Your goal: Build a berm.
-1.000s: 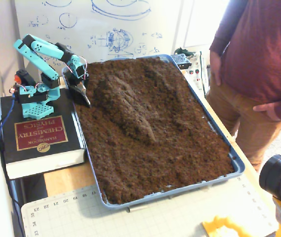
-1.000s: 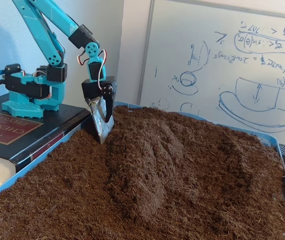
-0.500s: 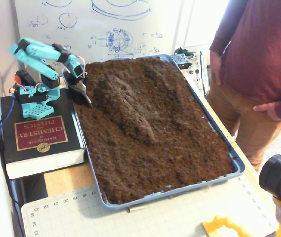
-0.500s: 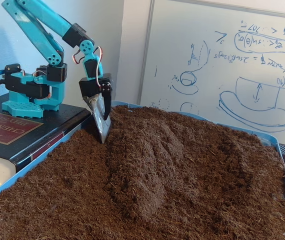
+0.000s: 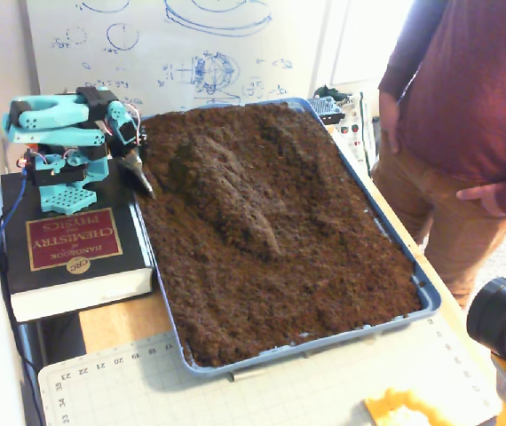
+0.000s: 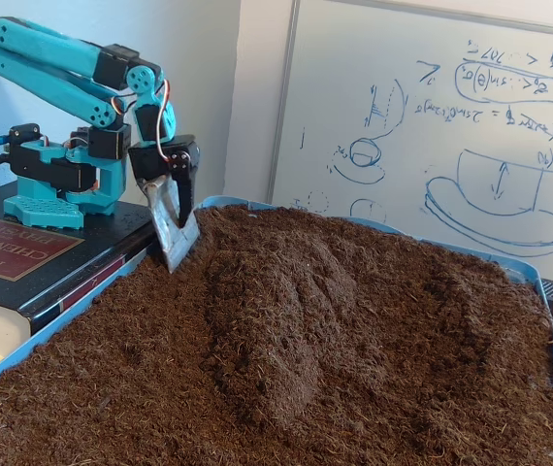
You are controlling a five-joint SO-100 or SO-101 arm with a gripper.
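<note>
- The turquoise plastic robot arm (image 5: 53,120) stands on a thick black book with a dark red cover label (image 5: 74,240), and this book lies on the table just beside the left long edge of the tray, as the higher fixed view shows it.
- The shallow blue plastic tray (image 5: 426,297) is filled almost to its rim with dark brown, loose, crumbly soil (image 5: 324,266).
- The berm (image 5: 231,191), a long raised ridge of the same dark soil, lies in the far half of the tray and runs diagonally from the far left part toward the middle; in the lower fixed view (image 6: 276,320) it rises clearly over the flatter soil around it.
- The gripper (image 6: 175,243) carries a grey metal scoop blade and points down at the tray's left edge, close to the far end of the berm but apart from the ridge itself.
- The tip of the blade is at the soil surface near the rim; I cannot tell if it touches the soil.
- Whether the gripper is open or closed I cannot tell, because the blade partly covers the fingers in both fixed views.
- A white board with blue marker drawings (image 6: 451,126) stands behind the tray.
- A person in a dark red sweater and tan trousers (image 5: 466,98) stands at the right side of the tray in the higher fixed view.
- A pale green cutting mat with printed numbers (image 5: 271,390) lies in front of the tray's near edge.
</note>
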